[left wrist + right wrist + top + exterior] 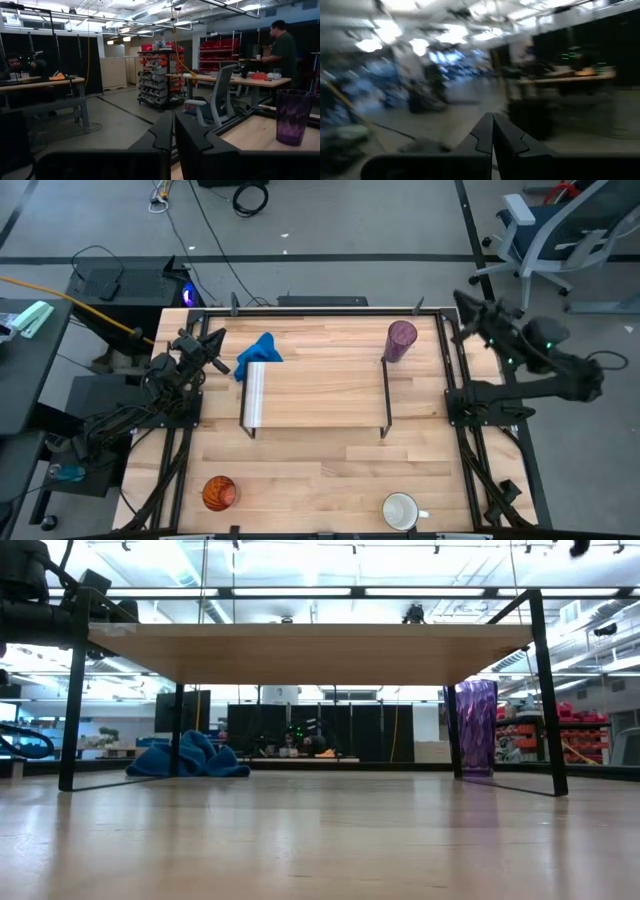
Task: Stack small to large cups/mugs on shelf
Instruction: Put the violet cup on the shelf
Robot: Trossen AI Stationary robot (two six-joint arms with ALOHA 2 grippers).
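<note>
Wooden tabletop is occupied centrally by shelf; purple tumbler, orange cup, white mug are left scattered, unstacked. Left gripper is parked at table edge and right gripper is moving upward, both with fingers pressed together, nothing gripped.

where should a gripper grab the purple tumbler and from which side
Grip the purple tumbler around its upper wall, fingers either side. It stands upright on the table beside the shelf's black leg at the far right corner, so coming from the right, away from the shelf, is probably safest. The right gripper is nearest.
</note>
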